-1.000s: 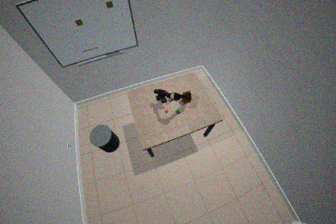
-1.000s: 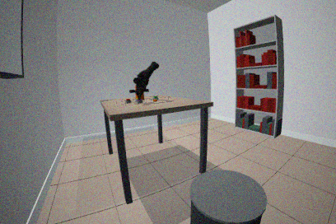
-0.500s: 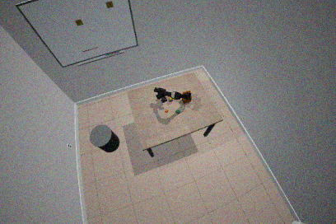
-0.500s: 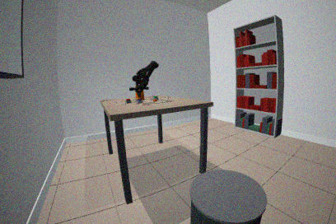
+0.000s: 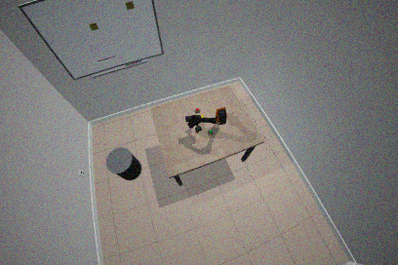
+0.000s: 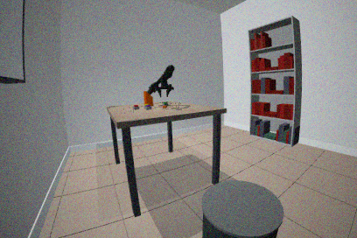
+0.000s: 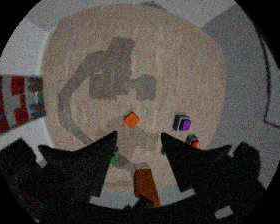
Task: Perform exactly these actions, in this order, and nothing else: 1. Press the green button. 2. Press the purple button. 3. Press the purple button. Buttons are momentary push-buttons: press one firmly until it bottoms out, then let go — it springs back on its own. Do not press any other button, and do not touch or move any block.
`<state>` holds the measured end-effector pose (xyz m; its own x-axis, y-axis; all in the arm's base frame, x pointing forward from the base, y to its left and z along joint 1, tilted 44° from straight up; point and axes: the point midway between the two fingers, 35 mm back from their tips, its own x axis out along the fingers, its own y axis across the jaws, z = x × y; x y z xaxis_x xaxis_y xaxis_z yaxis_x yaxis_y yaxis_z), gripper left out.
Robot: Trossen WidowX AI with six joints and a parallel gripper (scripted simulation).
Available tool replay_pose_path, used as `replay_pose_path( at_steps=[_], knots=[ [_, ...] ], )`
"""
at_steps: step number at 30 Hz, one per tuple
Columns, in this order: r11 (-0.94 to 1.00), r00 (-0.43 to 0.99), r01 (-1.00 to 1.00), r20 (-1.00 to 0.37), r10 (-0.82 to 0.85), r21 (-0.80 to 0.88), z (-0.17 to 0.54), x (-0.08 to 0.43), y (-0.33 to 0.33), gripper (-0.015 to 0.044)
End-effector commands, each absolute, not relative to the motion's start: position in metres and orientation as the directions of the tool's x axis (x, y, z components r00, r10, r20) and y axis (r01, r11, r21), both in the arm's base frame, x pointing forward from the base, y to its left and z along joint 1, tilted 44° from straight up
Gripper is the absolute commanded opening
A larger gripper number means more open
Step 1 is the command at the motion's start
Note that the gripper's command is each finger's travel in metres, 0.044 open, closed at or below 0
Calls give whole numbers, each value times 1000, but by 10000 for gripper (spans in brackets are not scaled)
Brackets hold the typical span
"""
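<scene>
Claw [image 7: 139,145] open, raised above table [image 6: 175,112]; tiled floor [image 6: 175,176], bookshelf [image 6: 273,81].

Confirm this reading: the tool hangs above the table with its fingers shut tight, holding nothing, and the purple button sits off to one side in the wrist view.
One thing is wrong: the tool is open, not shut. The wrist view shows its fingers spread wide, with bare table between them. It does hang above the table, holding nothing, and the purple button sits off to the side.

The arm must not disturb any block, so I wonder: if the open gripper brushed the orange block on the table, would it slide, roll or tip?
The orange block looks small and boxy, so it would probably slide, not roll. It seems low and flat-sided, so tipping looks unlikely. The open gripper is above it.
</scene>
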<state>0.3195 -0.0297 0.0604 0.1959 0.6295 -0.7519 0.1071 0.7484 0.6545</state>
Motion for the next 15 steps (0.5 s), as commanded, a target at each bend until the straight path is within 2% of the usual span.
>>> replay_pose_path(
  at_steps=[1, 7, 15],
  knots=[
    [737, 187, 118, -744, 642, 666, 104, 303, 12, 400],
    [717, 188, 111, -723, 665, 688, 166, 261, 69, 400],
    [714, 187, 110, -720, 669, 692, 172, 255, 75, 400]
  ],
)
